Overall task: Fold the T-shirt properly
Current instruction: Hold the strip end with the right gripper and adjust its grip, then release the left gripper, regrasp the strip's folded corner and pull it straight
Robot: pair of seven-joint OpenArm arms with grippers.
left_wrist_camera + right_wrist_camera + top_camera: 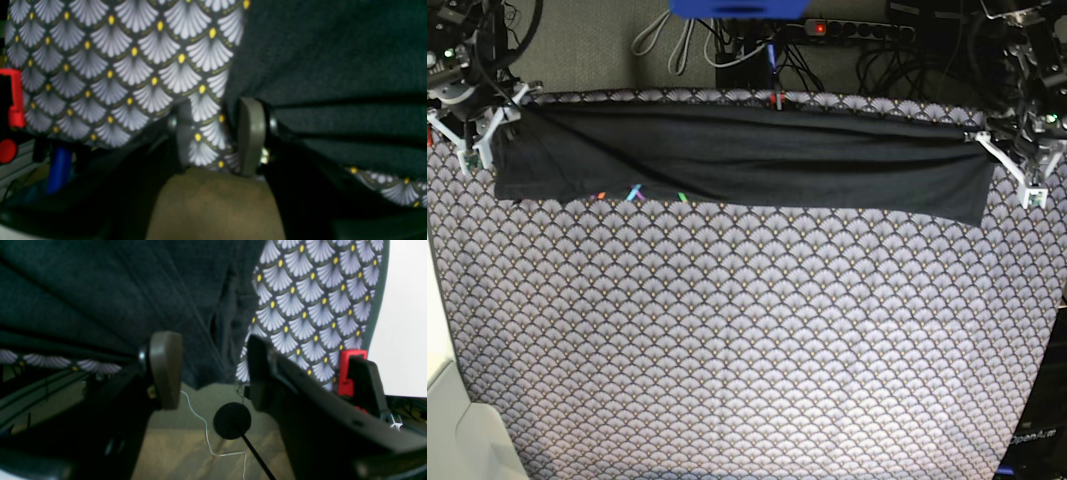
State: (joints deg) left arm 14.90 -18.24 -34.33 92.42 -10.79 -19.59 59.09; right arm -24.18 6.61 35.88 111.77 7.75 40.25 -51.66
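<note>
The T-shirt (747, 160) lies folded into a long, narrow dark band across the far part of the tabletop (747, 340), which is covered in a grey fan-scale pattern with yellow dots. The band runs almost from one side edge of the tabletop to the other, and small strokes of coloured print (637, 193) peek out along its near edge towards the base view's left.

The right tool (206, 370) sits at the band's end on the base view's left. In its wrist view the two fingers stand wide apart; the dark cloth (133, 290) hangs beyond and between them, and neither pad presses on it, so nothing is gripped.

The left tool (218, 133) sits at the opposite end of the band, on the base view's right. Its fingers stand a moderate way apart, and between them mostly the patterned cover shows. The T-shirt's edge (333, 66) lies just beside the inner face of one finger (252, 133), touching or nearly touching it; whether any cloth is pinched there I cannot tell.
</note>
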